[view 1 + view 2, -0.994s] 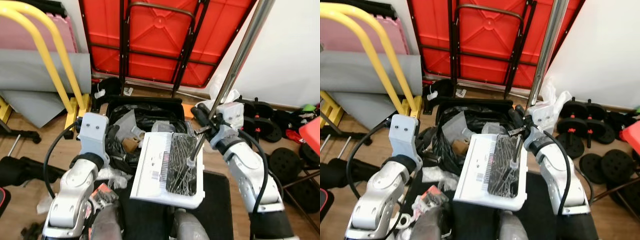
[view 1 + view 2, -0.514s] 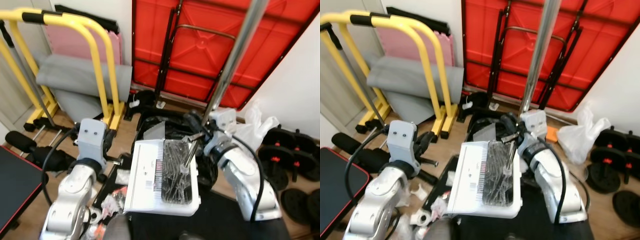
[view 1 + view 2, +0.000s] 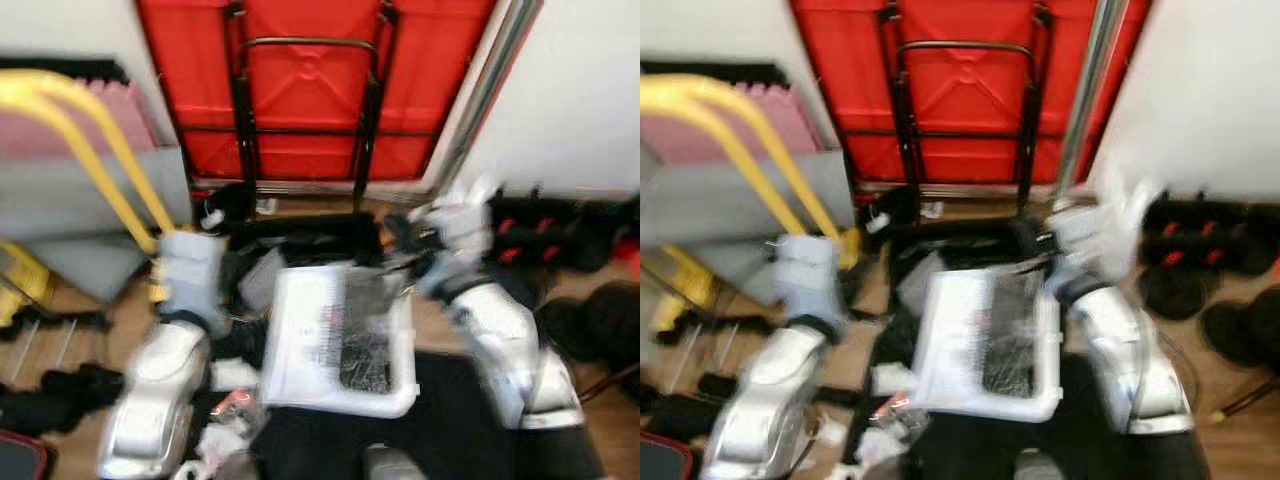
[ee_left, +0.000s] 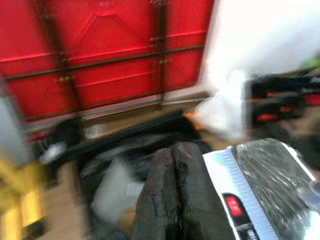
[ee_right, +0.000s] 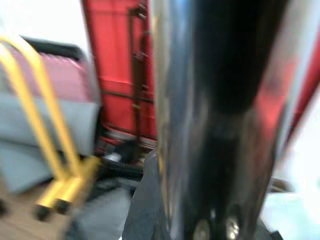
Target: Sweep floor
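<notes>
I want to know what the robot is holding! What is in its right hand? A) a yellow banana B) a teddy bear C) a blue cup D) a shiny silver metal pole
D: the right hand is wrapped around the shiny silver metal pole, which rises up in front of the red folded table; the right wrist view shows the pole close up.

Motion blur smears both head views; the metal pole (image 3: 1092,75) runs off the top edge, its upper end unseen.
</notes>
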Tool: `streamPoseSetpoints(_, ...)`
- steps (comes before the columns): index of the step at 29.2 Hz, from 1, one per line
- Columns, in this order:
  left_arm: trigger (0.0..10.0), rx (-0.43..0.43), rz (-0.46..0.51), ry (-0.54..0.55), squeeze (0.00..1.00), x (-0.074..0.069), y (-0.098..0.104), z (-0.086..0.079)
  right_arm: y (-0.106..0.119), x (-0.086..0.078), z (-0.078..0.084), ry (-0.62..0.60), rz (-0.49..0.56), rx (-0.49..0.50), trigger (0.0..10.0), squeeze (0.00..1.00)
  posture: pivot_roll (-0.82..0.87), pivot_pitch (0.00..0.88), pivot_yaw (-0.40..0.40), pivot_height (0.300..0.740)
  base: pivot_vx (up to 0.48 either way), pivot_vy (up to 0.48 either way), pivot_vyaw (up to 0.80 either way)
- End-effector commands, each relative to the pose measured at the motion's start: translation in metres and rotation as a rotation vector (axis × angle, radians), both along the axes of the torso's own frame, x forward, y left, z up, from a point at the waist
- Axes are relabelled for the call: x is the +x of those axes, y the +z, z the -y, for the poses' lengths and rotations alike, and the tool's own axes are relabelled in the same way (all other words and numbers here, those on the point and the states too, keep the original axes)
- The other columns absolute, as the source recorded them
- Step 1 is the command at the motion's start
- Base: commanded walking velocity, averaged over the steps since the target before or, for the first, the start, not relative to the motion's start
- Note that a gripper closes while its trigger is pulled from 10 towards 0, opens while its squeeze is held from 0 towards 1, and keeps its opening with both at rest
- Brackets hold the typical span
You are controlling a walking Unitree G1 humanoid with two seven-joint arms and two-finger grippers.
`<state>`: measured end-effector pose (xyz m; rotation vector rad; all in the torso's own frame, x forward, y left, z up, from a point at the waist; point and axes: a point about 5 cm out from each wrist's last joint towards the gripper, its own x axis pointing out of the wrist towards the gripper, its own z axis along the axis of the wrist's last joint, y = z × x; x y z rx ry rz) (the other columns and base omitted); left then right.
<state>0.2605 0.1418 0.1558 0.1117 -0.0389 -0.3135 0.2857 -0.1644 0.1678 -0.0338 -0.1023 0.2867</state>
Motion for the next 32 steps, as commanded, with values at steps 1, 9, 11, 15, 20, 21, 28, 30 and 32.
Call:
streamPoseSetpoints(1, 10.0, 0.012, -0.044, 0.036, 0.0, -0.0039, -0.0095, -0.011, 0.0106, -0.0003, -0.0087, 0.035, 0.051, 0.022, 10.0, 0.0, -0.07, 0.177, -0.122, 0.74, 0.0, 0.0, 0.0)
streamPoseSetpoints(9, 10.0, 0.005, -0.049, 0.026, 0.0, -0.0057, -0.0097, -0.0088, 0.0113, -0.0008, -0.0085, 0.032, 0.05, 0.017, 10.0, 0.0, -0.07, 0.184, -0.129, 0.74, 0.0, 0.0, 0.0)
streamPoseSetpoints(11, 10.0, 0.004, -0.049, 0.022, 0.0, -0.0058, -0.0096, -0.0084, 0.0115, -0.0004, -0.0088, 0.034, 0.05, 0.017, 10.0, 0.0, -0.07, 0.184, -0.13, 0.74, 0.0, 0.0, 0.0)
streamPoseSetpoints(15, 10.0, 0.003, -0.048, 0.017, 0.0, -0.0064, -0.0094, -0.0075, 0.0125, -0.0003, -0.0093, 0.037, 0.052, 0.017, 10.0, 0.0, -0.07, 0.185, -0.131, 0.74, 0.0, -0.144, 0.0)
streamPoseSetpoints(20, 10.0, -0.003, -0.046, 0.012, 0.0, -0.0073, -0.0091, -0.0064, 0.0127, -0.0003, -0.01, 0.037, 0.052, 0.015, 10.0, 0.0, -0.08, 0.185, -0.134, 0.74, 0.0, -0.301, 0.0)
streamPoseSetpoints(21, 10.0, -0.003, -0.046, 0.011, 0.0, -0.0074, -0.0091, -0.0063, 0.0127, -0.0003, -0.01, 0.036, 0.052, 0.015, 10.0, 0.0, -0.08, 0.185, -0.134, 0.74, 0.0, -0.311, 0.0)
streamPoseSetpoints(28, 10.0, -0.004, -0.047, 0.01, 0.0, -0.0076, -0.0091, -0.0058, 0.0128, -0.0003, -0.0105, 0.037, 0.053, 0.015, 10.0, 0.0, -0.08, 0.184, -0.134, 0.74, 0.0, -0.317, 0.0)
streamPoseSetpoints(30, 10.0, -0.004, -0.046, 0.01, 0.0, -0.0075, -0.0091, -0.0058, 0.0128, -0.0002, -0.0106, 0.038, 0.053, 0.016, 10.0, 0.0, -0.08, 0.183, -0.135, 0.74, 0.0, -0.319, 0.0)
streamPoseSetpoints(32, 10.0, -0.004, -0.046, 0.009, 0.0, -0.0071, -0.0089, -0.0055, 0.0129, 0.0001, -0.0108, 0.038, 0.054, 0.016, 10.0, 0.0, -0.08, 0.181, -0.136, 0.74, 0.0, -0.315, 0.0)
